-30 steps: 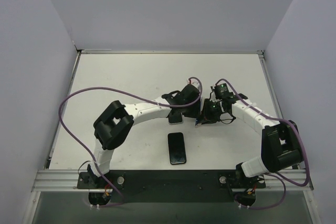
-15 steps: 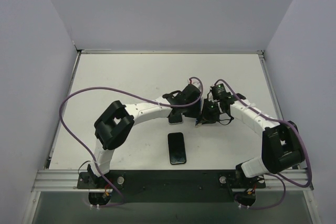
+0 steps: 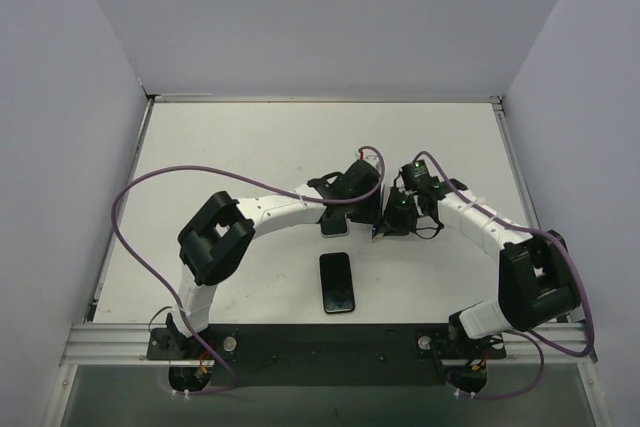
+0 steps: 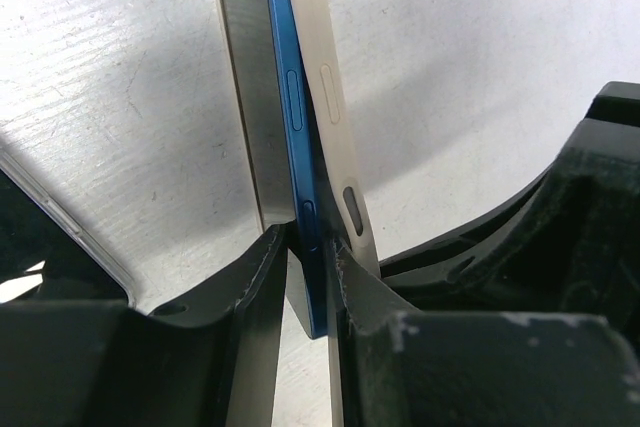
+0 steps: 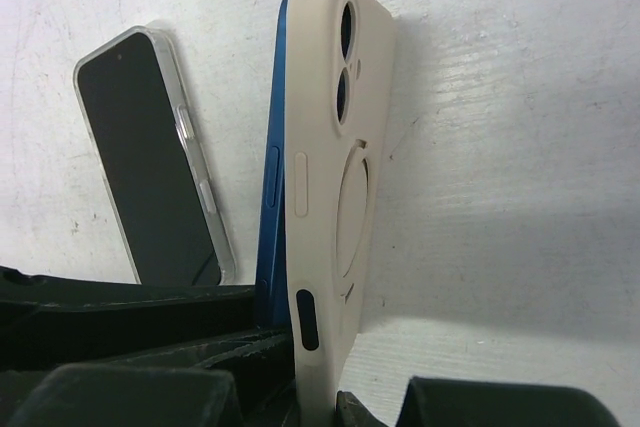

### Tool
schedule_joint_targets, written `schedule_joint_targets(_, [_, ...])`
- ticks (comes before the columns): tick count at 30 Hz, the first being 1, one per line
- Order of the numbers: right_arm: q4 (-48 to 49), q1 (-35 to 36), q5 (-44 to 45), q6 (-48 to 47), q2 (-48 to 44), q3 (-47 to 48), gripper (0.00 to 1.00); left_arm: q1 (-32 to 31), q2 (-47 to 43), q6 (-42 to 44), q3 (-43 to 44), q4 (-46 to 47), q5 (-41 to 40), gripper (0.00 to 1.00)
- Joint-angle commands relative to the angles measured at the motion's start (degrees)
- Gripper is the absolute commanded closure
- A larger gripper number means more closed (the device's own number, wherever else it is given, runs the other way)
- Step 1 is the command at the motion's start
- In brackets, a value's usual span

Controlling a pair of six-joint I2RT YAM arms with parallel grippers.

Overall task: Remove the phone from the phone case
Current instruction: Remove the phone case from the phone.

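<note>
A blue phone (image 4: 296, 137) stands on edge above the table, partly out of its beige phone case (image 5: 335, 147). In the left wrist view the case (image 4: 318, 57) leans away from the phone's right side. My left gripper (image 4: 305, 282) is shut on the phone's lower end. My right gripper (image 5: 318, 412) is shut on the case's bottom edge, with the camera cutouts facing the right wrist view. From above, both grippers (image 3: 374, 213) (image 3: 394, 217) meet at mid-table, and only a blue sliver of the phone (image 3: 376, 234) shows there.
A phone in a clear case (image 5: 150, 177) lies flat just left of the held one, under the left arm (image 3: 333, 224). A black phone (image 3: 337, 282) lies nearer the bases. White walls close off the table's left, back and right.
The right wrist has shifted slightly toward the left arm. Both grippers keep their hold; the phones on the table have not moved.
</note>
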Motion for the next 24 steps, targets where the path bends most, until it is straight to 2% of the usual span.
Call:
schedule_joint_targets(1, [6.3,-5.9,14.3,0.8,0.7,-4.4,1.0,1.0,-0.6,2.5,-2.8,-8.7,-0.4,1.0])
schedule_joint_targets(6, [5.6,-12.5,11.7,-2.0,-3.9,-8.4,1.0,2.3,-4.1,3.0,-2.7,-8.9,-0.1,1.0])
schedule_joint_targets(17, [1.3,-14.5,12.0,-3.6,-11.5,-7.0,1.0,4.1,-9.3,2.4,-0.7,-6.9,4.7,1.0])
schedule_joint_targets(24, [1.7,-17.5,13.3,-2.1,-11.2,-3.1,1.0,7.4,-15.7,-1.6,-5.9,1.7,11.0,1.0])
